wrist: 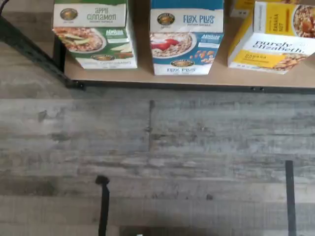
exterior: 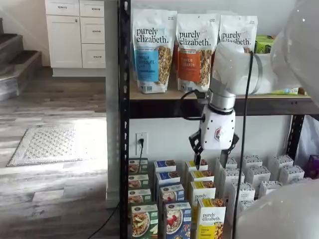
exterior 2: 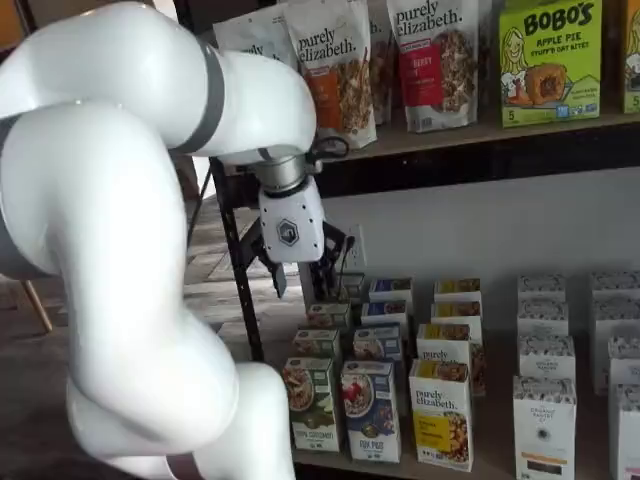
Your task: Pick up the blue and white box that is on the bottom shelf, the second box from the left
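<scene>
We see the blue and white box [wrist: 186, 37] standing upright at the front edge of the bottom shelf [wrist: 197, 78], long axis vertical, its printed face turned outward toward the floor side. It heads a row of four like cartons in a shelf view [exterior: 178, 220]. A green-fronted carton [wrist: 94, 33] stands just beside it on one side, a yellow-fronted carton [wrist: 273, 37] near on the other, tilted askew. The claw [exterior: 213, 160] hangs above the rows, well apart from the box, fingers spread with a plain gap. Granola bags [exterior: 151, 50] and Bobo's boxes share the upper tier.
</scene>
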{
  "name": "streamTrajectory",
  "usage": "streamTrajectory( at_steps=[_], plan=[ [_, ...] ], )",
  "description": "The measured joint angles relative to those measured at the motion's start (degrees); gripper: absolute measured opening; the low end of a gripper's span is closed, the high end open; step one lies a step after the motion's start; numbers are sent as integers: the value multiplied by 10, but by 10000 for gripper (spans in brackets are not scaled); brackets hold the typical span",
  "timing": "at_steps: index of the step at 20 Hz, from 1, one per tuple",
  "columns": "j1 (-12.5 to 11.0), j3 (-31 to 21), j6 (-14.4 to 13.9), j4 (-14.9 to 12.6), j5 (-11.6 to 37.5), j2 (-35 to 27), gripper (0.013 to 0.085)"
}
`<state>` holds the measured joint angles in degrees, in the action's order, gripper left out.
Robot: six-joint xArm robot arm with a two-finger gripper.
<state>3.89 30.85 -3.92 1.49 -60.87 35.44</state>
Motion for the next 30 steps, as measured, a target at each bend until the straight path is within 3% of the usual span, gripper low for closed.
streamTrajectory(
  at_steps=[4, 11, 15, 19, 25, 30],
  plan=[
    [-9, -8, 16, 12, 42, -26, 850],
    [-4, -13, 7, 0, 108, -76, 850],
    [2, -2, 14, 17, 148, -135, 850],
    [6, -8, 27, 35, 225, -180, 850],
    [14, 6, -10, -5, 293, -251, 850],
    [16, 26, -5, 3, 333, -312, 850]
  ],
)
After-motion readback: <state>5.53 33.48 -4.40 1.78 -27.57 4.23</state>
